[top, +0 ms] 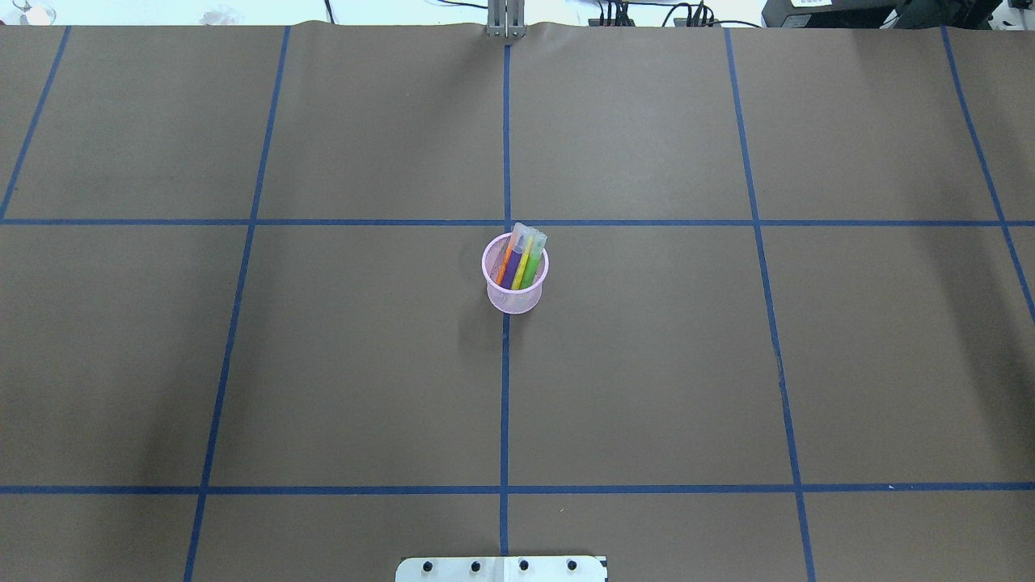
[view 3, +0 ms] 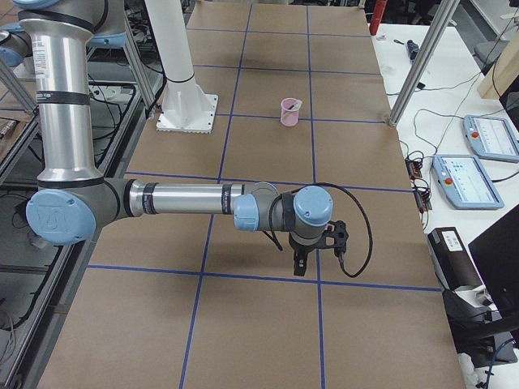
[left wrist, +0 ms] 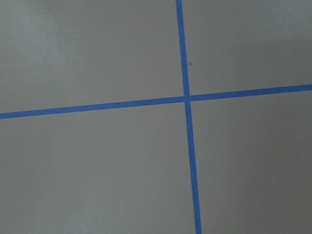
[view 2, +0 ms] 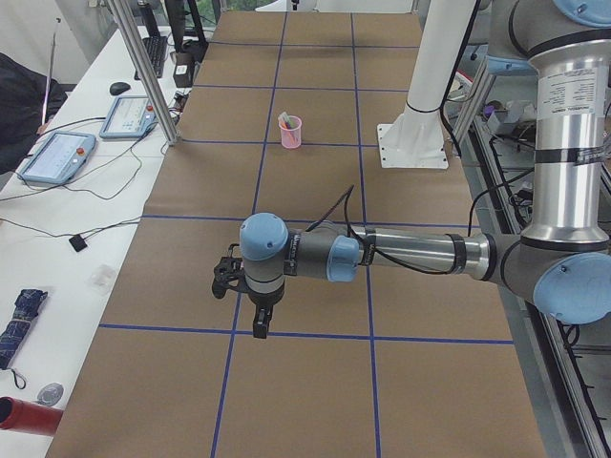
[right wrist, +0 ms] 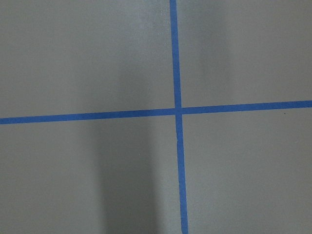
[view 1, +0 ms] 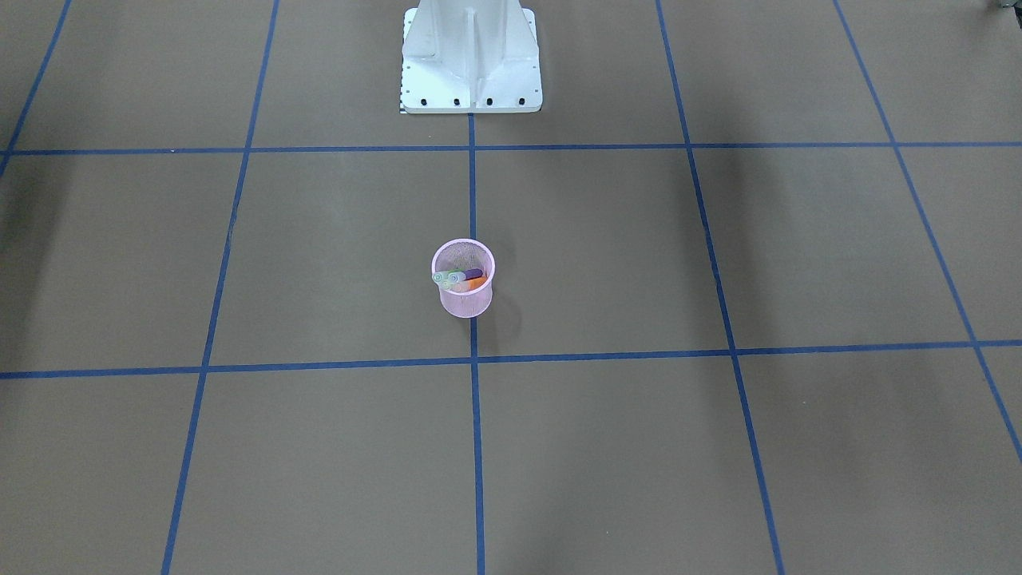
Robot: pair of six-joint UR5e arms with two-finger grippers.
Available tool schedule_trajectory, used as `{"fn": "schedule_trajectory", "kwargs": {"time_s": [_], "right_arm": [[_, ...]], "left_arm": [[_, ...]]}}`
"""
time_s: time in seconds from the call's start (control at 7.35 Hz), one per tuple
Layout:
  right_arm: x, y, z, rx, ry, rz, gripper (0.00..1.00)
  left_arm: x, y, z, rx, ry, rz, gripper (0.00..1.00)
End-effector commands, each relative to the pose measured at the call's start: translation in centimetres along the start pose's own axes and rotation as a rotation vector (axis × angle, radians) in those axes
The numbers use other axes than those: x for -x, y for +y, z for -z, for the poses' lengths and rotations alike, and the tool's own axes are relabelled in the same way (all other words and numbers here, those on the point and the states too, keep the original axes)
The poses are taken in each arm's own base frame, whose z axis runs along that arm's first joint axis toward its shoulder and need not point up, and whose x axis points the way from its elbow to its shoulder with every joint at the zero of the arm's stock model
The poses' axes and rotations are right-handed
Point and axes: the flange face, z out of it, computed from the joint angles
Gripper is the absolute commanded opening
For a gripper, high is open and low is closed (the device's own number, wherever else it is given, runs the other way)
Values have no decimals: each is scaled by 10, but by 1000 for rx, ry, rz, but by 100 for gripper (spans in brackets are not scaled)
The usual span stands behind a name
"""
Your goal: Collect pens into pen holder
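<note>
Left gripper (view 2: 259, 322) hangs fingers-down over the table (top: 364, 364) toward the robot's left end, seen only from the side; cannot tell whether it is released or clenched. Right gripper (view 3: 298, 265) is in the same pose toward the opposite end, state likewise unreadable. Each wrist camera shows only brown paper and a crossing of blue tape lines (left wrist: 186, 98). Both forearms reach out level above the surface, well apart from the pen holder (top: 514, 295). It stands upright on the centre tape line, mid-table, open paper all round. Inside it, leaning together toward the rim facing away from the robot, are the orange pen (top: 507, 263), purple pen (top: 514, 268), yellow pen (top: 522, 265) and green pen (top: 531, 268), caps above the rim. The white robot base (view 1: 471, 64) stands at the robot-side edge. Off the table's long outer edge are metal posts (view 2: 143, 67) and handheld control screens (view 2: 59, 156) with cables.
</note>
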Motion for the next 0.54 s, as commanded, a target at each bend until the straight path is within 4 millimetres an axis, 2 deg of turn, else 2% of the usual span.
{"fn": "schedule_trajectory", "kwargs": {"time_s": [0.0, 0.41], "right_arm": [[-1, 1, -1, 2, -2, -3, 100], [-6, 7, -4, 7, -3, -8, 100]], "left_arm": [[2, 1, -2, 5, 5, 6, 100], [4, 2, -5, 9, 3, 7, 100]]}}
